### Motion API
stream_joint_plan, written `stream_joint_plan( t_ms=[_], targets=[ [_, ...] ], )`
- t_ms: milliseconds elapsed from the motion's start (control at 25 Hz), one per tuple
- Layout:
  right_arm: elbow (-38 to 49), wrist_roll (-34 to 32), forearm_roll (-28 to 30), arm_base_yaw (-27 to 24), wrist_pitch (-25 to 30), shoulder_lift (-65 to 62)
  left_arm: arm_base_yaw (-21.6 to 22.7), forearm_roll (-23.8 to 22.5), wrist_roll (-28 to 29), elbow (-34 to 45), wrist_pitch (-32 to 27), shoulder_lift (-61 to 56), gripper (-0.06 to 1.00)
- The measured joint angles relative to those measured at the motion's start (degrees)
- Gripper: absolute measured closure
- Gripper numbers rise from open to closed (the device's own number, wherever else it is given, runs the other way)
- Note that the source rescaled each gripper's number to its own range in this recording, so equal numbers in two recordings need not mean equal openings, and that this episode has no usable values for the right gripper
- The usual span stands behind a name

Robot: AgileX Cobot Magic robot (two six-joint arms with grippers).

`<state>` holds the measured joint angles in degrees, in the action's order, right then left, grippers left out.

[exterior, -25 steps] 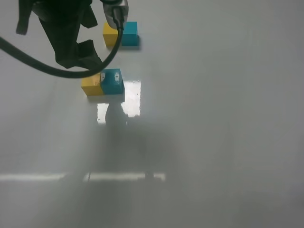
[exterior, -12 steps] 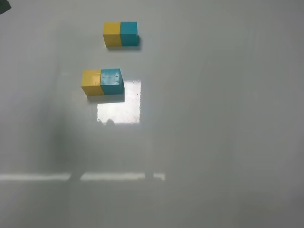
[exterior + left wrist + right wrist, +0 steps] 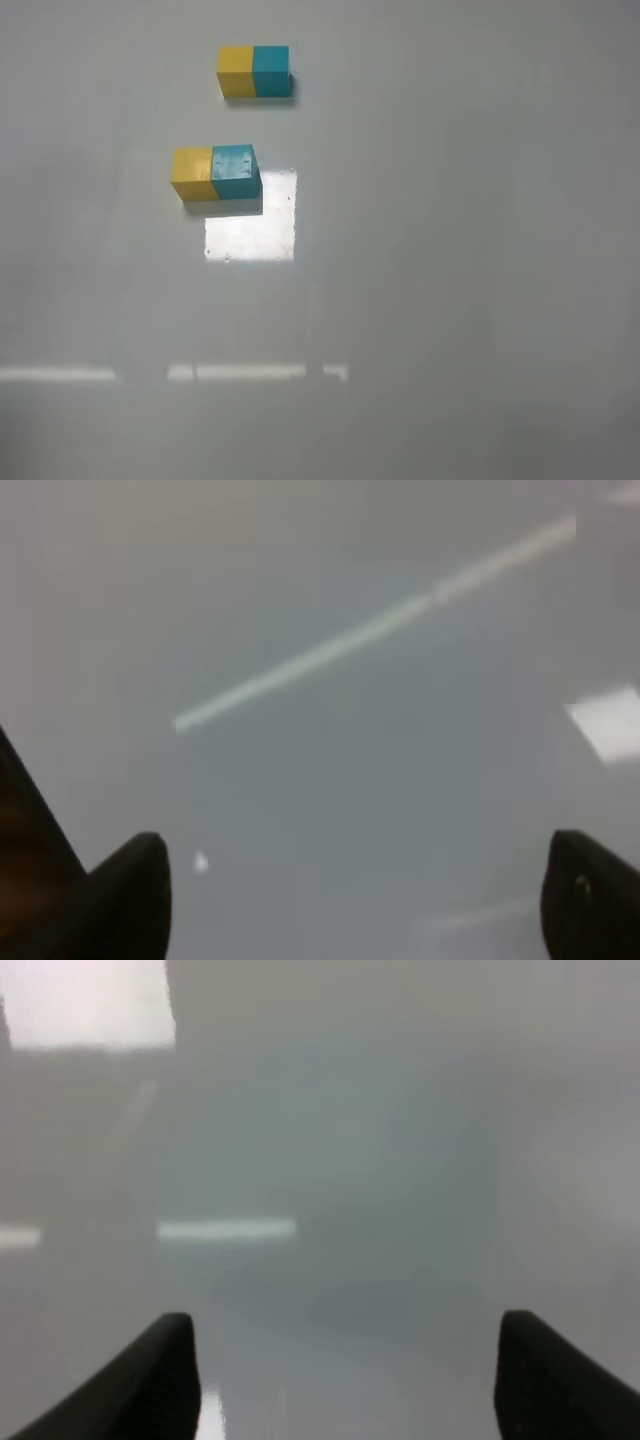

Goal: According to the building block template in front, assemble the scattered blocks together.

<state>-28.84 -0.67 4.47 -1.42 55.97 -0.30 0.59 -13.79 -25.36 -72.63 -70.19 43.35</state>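
Left arm gone; blocks (image 3: 216,173) still joined.

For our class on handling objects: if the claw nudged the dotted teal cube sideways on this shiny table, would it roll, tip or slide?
Probably slide: the teal cube sits flat on the glossy table. Rolling seems unlikely with its square faces. It touches the yellow cube, so a push that way would likely move both.

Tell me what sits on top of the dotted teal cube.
Nothing: the teal cube shows its bare top with faint dots, beside the yellow cube. What lies beneath it is covered.
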Motion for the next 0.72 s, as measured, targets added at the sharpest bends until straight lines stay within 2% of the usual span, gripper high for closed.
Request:
stream_joint_plan(
  t_ms=[160,280,440,720],
  targets=[
    [0.0,0.0,0.0,0.0,0.0,0.0,7.9,6.7,3.8,8.7,-0.1,-9.8,0.22],
    [0.0,0.0,0.0,0.0,0.0,0.0,11.5,10.7,7.8,14.7,0.0,-15.4,0.22],
    [0.0,0.0,0.0,0.0,0.0,0.0,12.7,16.8,10.6,23.2,0.3,-22.8,0.22],
    [0.0,0.0,0.0,0.0,0.0,0.0,12.6,22.8,11.3,32.0,3.3,-33.7,0.22]
  ],
)
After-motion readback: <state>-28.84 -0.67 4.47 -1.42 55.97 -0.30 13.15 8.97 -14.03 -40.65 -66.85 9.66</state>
